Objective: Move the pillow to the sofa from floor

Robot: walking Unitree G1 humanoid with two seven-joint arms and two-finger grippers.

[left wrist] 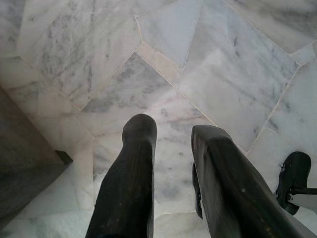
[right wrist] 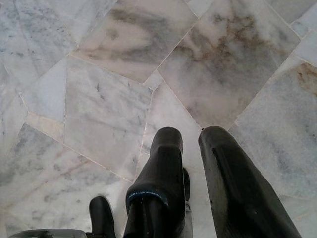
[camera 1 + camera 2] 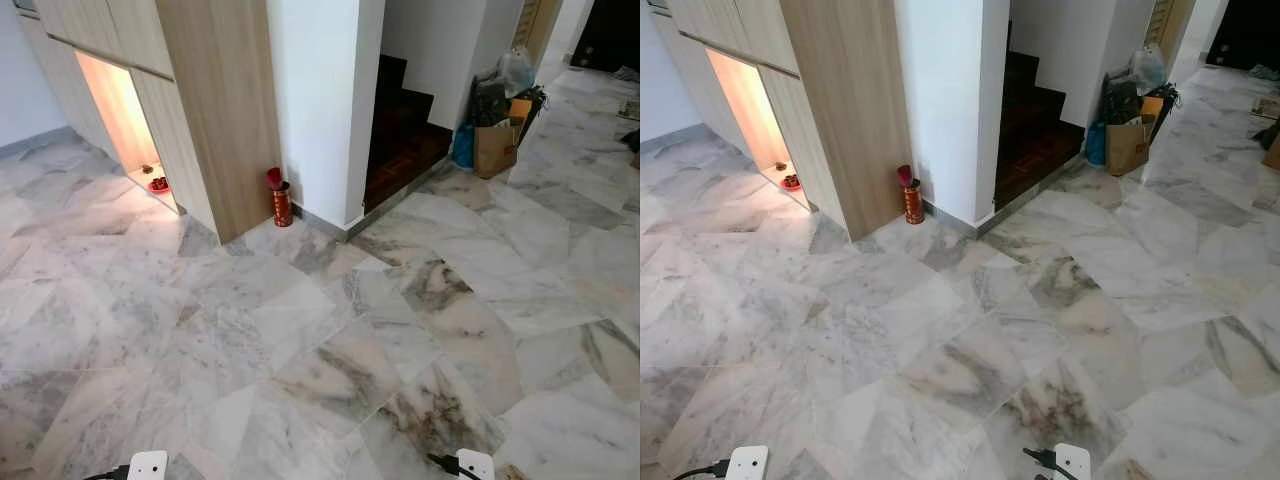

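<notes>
Underfoot, spreading across the whole scene: pale marble floor (image 3: 330, 330) of irregular grey- and brown-veined slabs. No pillow or sofa anywhere in these views, so its place cannot be told.

Far left, standing against the floor: light wooden cabinet wall (image 3: 215, 100) with a warmly lit low niche (image 3: 118, 110); small red dish (image 3: 158, 184) sitting on the niche's ledge. Just right of the wood panel, leaning near the white pillar (image 3: 325, 100): red patterned cylindrical tin (image 3: 282, 203), upright, something red sticking out of its top.

Right of the pillar: dark wooden stair steps (image 3: 405, 130) rising into shadow. Far right beside the steps: brown paper bag (image 3: 495, 148), with a blue bag (image 3: 463, 146) touching its left side and plastic-wrapped bundles piled on top.

Near edge, low in the head views: two white arm parts with black cables peeking in, left and right.

Hanging over bare marble, left gripper (image 1: 173, 130): two long black fingers slightly parted, holding nothing. Dark wooden edge (image 1: 25, 163) showing beside it in the left wrist view.

Hanging likewise over the slabs, right gripper (image 2: 190, 136): black fingers narrowly apart, gripping nothing.
</notes>
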